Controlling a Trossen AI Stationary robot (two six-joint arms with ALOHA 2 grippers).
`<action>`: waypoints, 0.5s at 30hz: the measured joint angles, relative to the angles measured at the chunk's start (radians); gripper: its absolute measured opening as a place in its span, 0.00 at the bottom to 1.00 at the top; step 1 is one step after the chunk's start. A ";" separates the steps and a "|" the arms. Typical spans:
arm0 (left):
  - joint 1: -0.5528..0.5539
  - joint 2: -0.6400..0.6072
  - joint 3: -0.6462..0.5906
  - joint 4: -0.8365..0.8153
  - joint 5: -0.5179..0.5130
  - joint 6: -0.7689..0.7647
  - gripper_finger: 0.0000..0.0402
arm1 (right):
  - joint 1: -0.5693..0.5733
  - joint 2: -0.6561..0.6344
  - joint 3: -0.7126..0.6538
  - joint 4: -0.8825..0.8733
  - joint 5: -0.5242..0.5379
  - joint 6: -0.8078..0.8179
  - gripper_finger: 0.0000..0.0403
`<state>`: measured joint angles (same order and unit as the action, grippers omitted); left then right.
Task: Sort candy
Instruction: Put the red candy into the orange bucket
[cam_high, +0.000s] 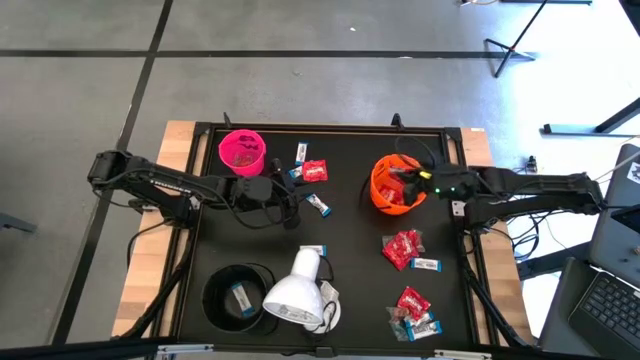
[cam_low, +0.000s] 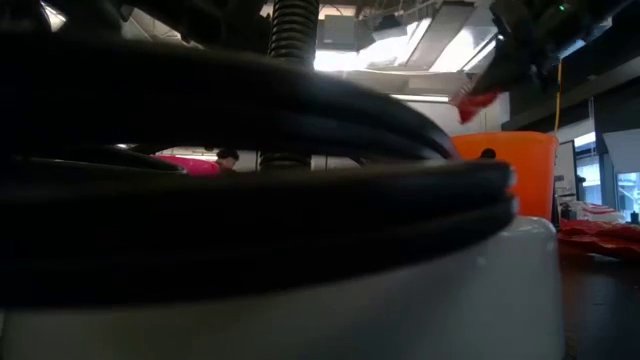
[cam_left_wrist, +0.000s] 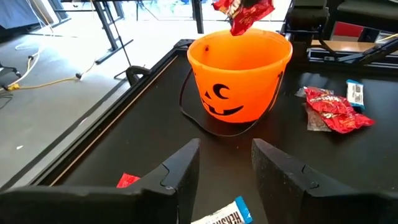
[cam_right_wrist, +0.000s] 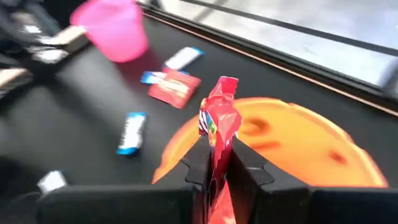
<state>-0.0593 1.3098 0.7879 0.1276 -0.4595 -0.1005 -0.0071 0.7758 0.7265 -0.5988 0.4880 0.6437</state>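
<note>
Right pincer (cam_right_wrist: 214, 163) over orange cup (cam_high: 396, 186), fingers pinched on red packet (cam_right_wrist: 219, 124) (release not yet made). Left pincer (cam_left_wrist: 225, 168) spread, empty, above white-and-blue bar (cam_left_wrist: 224, 217) mid-bench. Done: some pieces in orange, pink (cam_high: 242, 150) and black cups (cam_high: 236, 296). Left: several packets and bars loose on bench (cam_high: 350, 270).

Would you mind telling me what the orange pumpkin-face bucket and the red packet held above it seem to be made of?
The orange pumpkin-face bucket looks like smooth moulded plastic: even colour, soft sheen, rigid rim. The crinkly red packet, pinched in the right end effector, appears to be thin glossy film or foil, judging by its creases and highlights.
</note>
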 joint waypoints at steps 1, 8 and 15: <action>0.000 0.000 0.000 0.000 0.000 -0.001 0.34 | 0.000 0.000 0.000 -0.030 0.017 0.011 0.10; 0.000 0.000 0.000 0.000 0.001 -0.004 0.34 | 0.000 0.036 -0.001 -0.099 0.036 0.031 0.20; -0.003 0.000 0.000 0.000 0.016 -0.014 0.34 | 0.000 0.043 0.005 -0.104 0.013 0.017 0.38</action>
<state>-0.0620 1.3098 0.7879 0.1276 -0.4435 -0.1143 -0.0071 0.8186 0.7320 -0.7033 0.5011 0.6612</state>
